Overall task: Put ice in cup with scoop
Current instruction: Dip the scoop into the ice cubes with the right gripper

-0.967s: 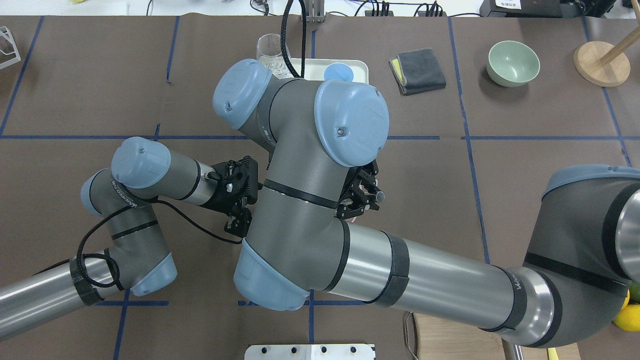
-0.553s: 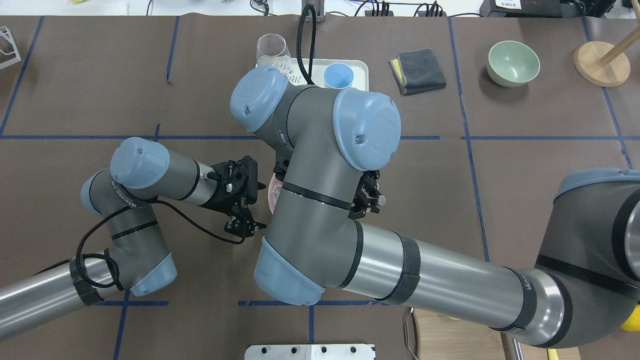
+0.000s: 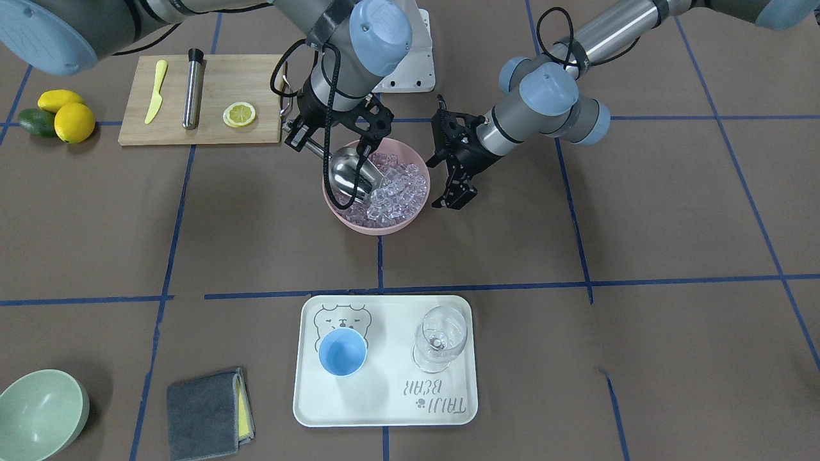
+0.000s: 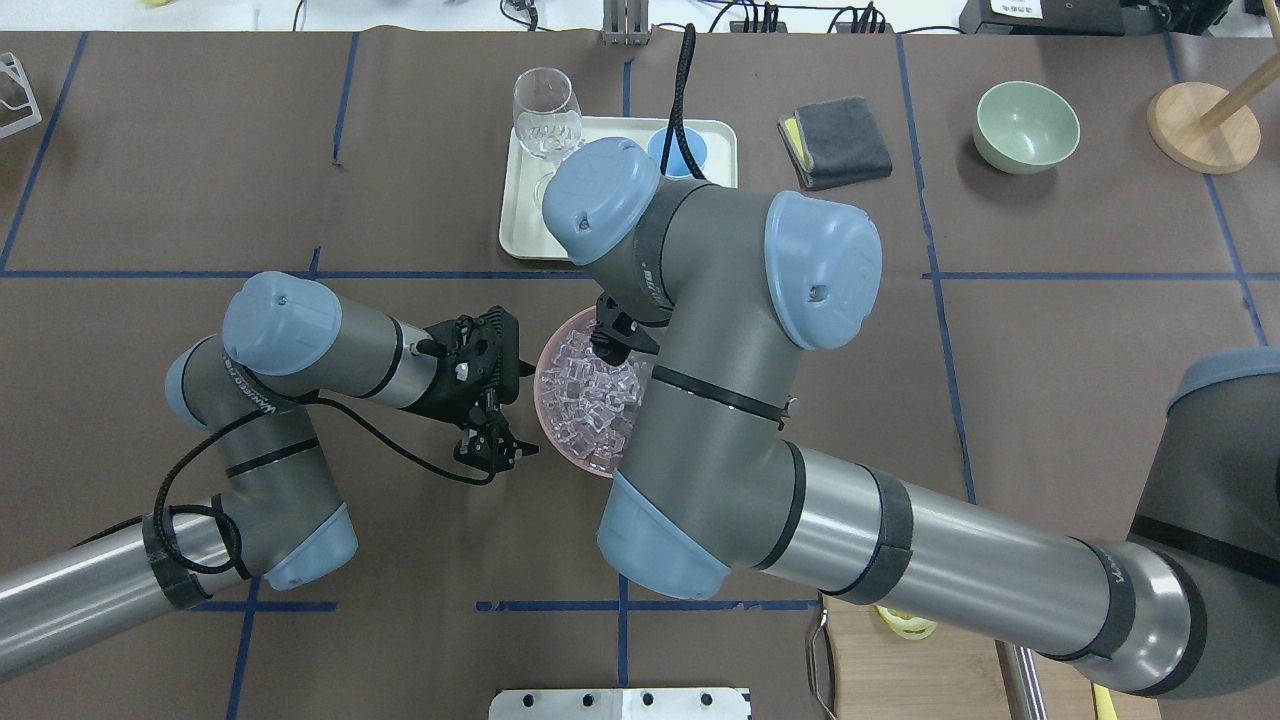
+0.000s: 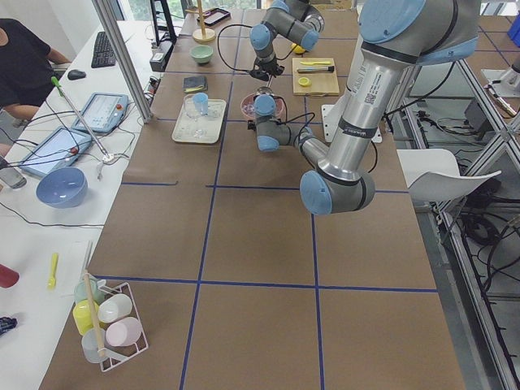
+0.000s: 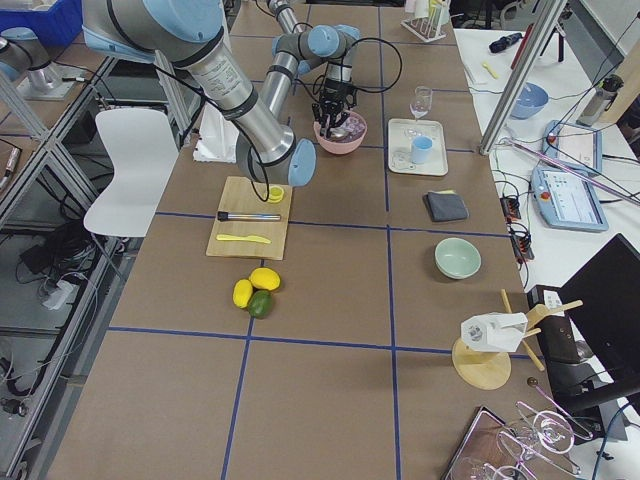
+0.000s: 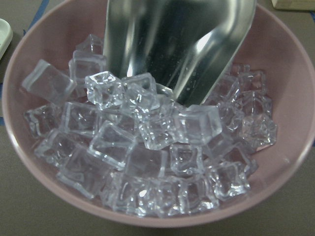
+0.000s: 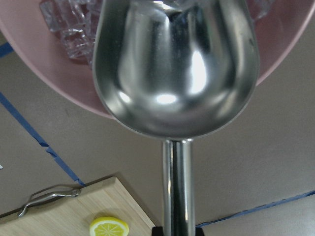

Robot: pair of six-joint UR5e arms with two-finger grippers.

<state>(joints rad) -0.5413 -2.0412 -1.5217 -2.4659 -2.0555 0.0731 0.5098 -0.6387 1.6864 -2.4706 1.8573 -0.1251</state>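
The scoop (image 3: 349,174) is tilting down into the pink bowl (image 3: 378,228), its front edge digging into the ice (image 3: 398,187). The right gripper (image 3: 310,147) is pinching the scoop's handle. The left gripper (image 3: 453,192) is hovering just beside the bowl, its fingers spread and empty. The cup (image 3: 343,352) is sitting on the tray (image 3: 384,410), well apart.

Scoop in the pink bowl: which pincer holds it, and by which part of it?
The right pincer holds the scoop by the end of its rod handle. The left pincer is open and holds nothing.
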